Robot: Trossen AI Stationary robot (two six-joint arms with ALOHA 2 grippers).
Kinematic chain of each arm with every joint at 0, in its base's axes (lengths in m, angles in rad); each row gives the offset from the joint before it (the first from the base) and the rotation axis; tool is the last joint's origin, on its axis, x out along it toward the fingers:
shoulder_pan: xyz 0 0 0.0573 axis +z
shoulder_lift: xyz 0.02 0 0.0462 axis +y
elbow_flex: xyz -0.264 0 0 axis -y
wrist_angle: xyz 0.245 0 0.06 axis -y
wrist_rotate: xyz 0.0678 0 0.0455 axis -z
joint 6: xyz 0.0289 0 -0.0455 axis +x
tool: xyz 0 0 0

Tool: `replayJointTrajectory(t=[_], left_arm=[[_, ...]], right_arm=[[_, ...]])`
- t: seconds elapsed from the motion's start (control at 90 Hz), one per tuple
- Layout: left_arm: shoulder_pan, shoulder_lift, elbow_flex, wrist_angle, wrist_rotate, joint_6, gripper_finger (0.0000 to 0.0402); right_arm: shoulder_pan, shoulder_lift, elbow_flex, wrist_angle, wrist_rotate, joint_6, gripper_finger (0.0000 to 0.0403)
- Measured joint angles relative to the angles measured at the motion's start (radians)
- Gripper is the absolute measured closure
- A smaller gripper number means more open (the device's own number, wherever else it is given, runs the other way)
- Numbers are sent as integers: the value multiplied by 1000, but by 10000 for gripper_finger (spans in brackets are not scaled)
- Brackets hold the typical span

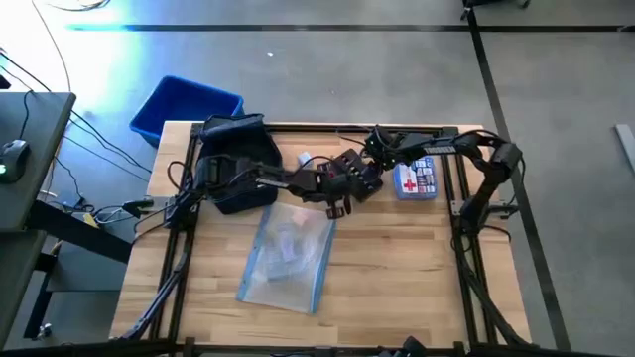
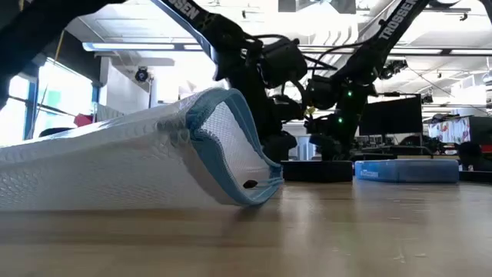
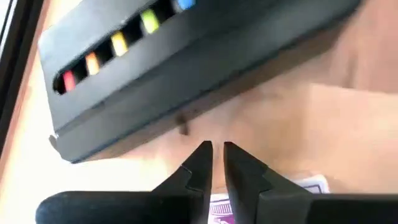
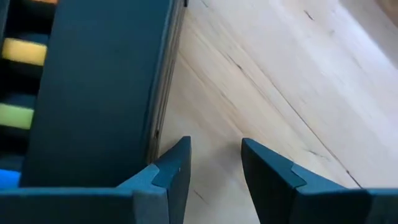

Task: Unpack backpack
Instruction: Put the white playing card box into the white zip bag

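The dark navy backpack (image 1: pixel 233 164) lies at the table's far left, with my left arm reaching over it. A black case (image 3: pixel 186 56) with a row of coloured markers lies flat on the table near the far middle. My left gripper (image 3: pixel 214 155) hovers at the case's near side, its fingers almost together. A purple-and-white packet (image 3: pixel 308 185) shows behind them. My right gripper (image 4: pixel 214 155) is open beside the case's (image 4: pixel 93 93) long edge, with bare table between the fingers. My left gripper has the purple-and-white packet's purple part (image 3: pixel 219 208) showing far back between its fingers. The fingers themselves hide that spot, so I cannot tell whether they touch the packet.
A clear plastic pouch (image 1: pixel 288 253) lies flat in the table's middle and fills the low view's foreground (image 2: pixel 154 161). A blue-and-white first-aid kit (image 1: pixel 417 178) rests at the far right. A bright blue bin (image 1: pixel 184 104) stands on the floor beyond the far left corner.
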Motion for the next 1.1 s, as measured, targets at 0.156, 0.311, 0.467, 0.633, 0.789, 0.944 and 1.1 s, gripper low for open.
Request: replayJointTrajectory(t=[0.156,0.311,0.467,0.633,0.789,0.944,1.1], left_arm=[[1,1,-1,41,-8,-4,354],[32,36,-2,199,51,3,357],[44,61,-4,270,93,17,370],[31,55,-4,218,13,19,384],[-3,34,-4,190,-54,37,386],[-36,-22,-2,132,-75,36,385],[-101,-129,-2,17,-92,-24,385]], right_arm=[[-2,-15,-2,-22,10,9,274],[17,-13,-3,-18,-7,53,275],[63,-13,-3,-7,72,49,275],[74,-13,-2,-51,136,52,275],[74,-56,-1,-45,126,34,274],[73,-131,0,-58,153,33,274],[115,-234,-4,-72,185,-27,274]])
